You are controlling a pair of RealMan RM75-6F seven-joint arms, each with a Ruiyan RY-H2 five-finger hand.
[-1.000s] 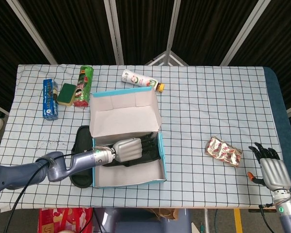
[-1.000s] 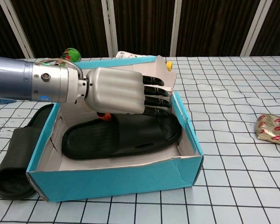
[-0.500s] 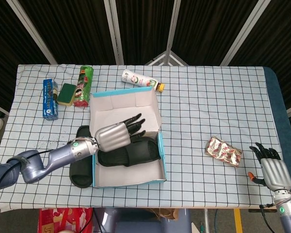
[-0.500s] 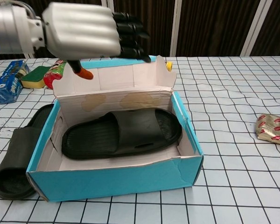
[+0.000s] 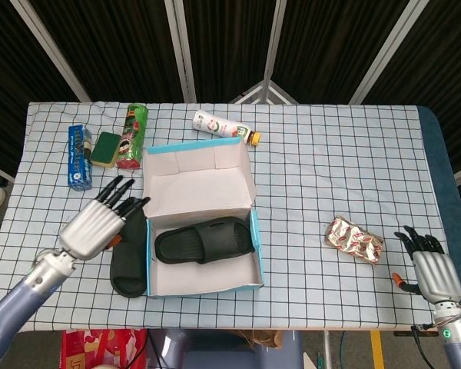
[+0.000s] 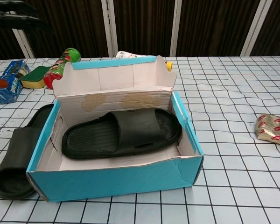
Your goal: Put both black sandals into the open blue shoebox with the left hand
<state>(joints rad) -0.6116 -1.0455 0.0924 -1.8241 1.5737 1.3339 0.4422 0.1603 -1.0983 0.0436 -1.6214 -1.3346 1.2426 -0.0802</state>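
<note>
Head view — left hand (image 5: 96,224) spread, empty.

Two black sandals (image 5: 206,240) (image 5: 128,254), one blue shoebox (image 5: 255,250), one chip can (image 5: 131,135), one bottle (image 5: 221,127), one sponge (image 5: 105,148), one foil packet (image 5: 354,239), one blue box (image 5: 79,156).

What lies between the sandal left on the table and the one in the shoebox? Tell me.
Only the blue shoebox's left wall separates the outside sandal from the boxed sandal; the head view shows it best.

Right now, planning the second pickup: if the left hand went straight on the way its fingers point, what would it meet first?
Probably the shoebox's raised lid flap; the left hand points up-right, though height is unclear.
</note>
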